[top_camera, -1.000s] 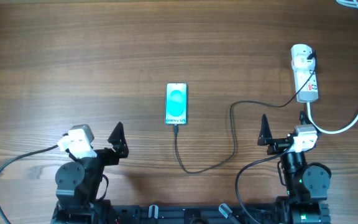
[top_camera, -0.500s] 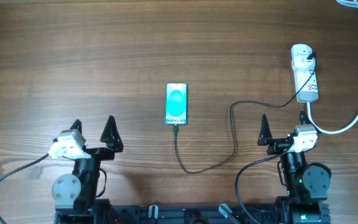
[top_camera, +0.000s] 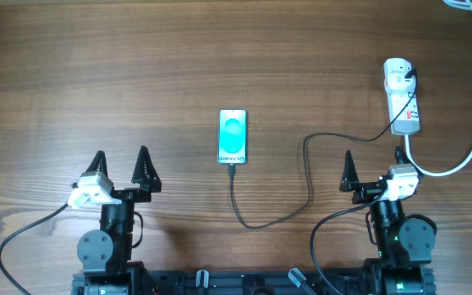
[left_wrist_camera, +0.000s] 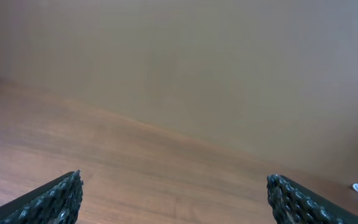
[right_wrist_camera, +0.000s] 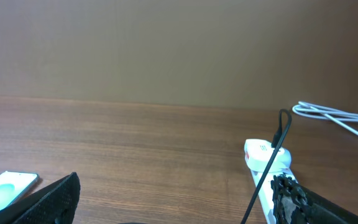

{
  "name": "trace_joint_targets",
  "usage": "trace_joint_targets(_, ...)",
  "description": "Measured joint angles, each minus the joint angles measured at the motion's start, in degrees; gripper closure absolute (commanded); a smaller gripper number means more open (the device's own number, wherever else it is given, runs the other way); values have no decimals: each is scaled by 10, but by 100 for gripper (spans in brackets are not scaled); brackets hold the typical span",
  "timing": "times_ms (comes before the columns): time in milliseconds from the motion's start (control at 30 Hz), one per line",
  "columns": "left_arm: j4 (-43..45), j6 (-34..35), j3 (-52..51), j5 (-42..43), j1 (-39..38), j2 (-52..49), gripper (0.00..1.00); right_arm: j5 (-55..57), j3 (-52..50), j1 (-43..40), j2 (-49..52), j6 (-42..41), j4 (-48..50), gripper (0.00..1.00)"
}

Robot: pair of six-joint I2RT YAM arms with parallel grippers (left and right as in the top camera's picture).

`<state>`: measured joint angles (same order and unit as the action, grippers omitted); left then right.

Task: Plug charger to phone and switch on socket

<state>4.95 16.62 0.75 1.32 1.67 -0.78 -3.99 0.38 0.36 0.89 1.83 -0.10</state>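
Observation:
The phone (top_camera: 233,137) lies screen-up at the table's middle, its screen lit cyan and white; its corner shows in the right wrist view (right_wrist_camera: 5,188). The thin black charger cable (top_camera: 308,176) runs from the phone's lower edge, loops down and right, then up to the white socket strip (top_camera: 401,107) at the far right, also in the right wrist view (right_wrist_camera: 267,167). My left gripper (top_camera: 120,166) is open and empty at the front left; its wrist view shows its fingertips (left_wrist_camera: 174,198) over bare wood, the wall behind and a bit of white cord. My right gripper (top_camera: 374,167) is open and empty, below the socket.
A thicker white cord (top_camera: 470,156) curves from the socket strip along the right edge to the far corner, also in the right wrist view (right_wrist_camera: 334,116). Both arm bases stand at the table's front edge.
My left gripper has swung from pointing right to pointing away from me, moving left. The right arm, phone, cable and socket have not moved.

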Motion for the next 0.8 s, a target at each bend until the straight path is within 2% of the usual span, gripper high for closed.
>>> trace_joint_targets(167, -90, -1, -2, 0, 0, -1, 0, 0, 0, 0, 0, 0, 0, 0)
trace_joint_targets(567, -90, -31, -2, 0, 0, 0, 0, 0, 0, 0, 0, 0, 0, 0)
trace_joint_targets(800, -90, -81, -2, 0, -8, 0, 0, 0, 0, 0, 0, 0, 0, 0)
